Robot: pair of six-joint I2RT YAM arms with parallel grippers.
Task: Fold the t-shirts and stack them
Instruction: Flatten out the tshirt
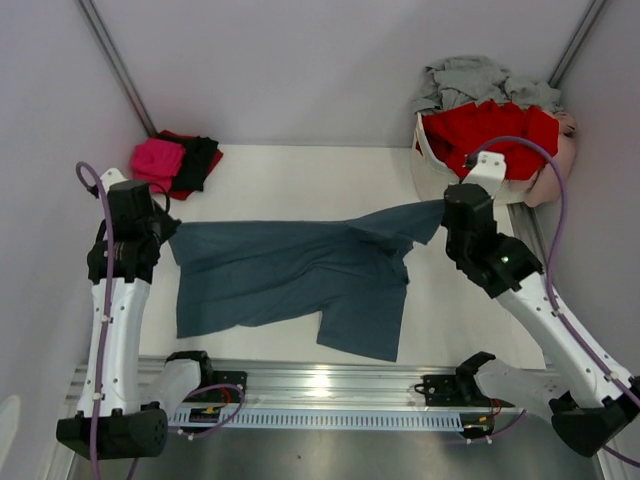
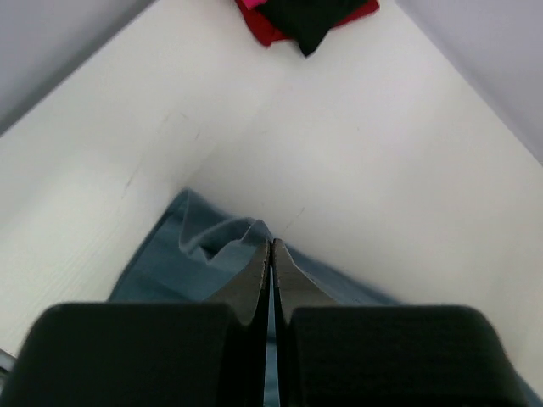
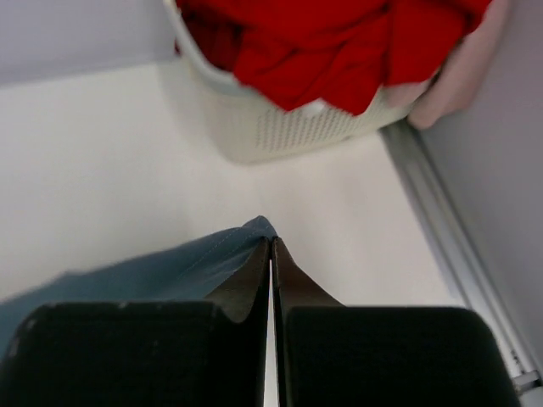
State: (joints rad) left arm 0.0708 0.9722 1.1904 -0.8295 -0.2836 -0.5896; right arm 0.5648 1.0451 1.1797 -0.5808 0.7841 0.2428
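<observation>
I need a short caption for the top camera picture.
Left claw and right claw pinch opposite ends of the spread blue-grey t-shirt.

I'm pinching the slate-blue t-shirt (image 1: 300, 280) at both ends, left gripper (image 1: 172, 238) and right gripper (image 1: 440, 212) clamped on cloth, holding it spread over the white table (image 1: 300, 175).

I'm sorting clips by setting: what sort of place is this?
Likely a robotics lab test cell, not a home: plain walls box in a white table, the left arm and right arm are bolted to a metal rail, and a blue-grey t-shirt lies spread out.
</observation>
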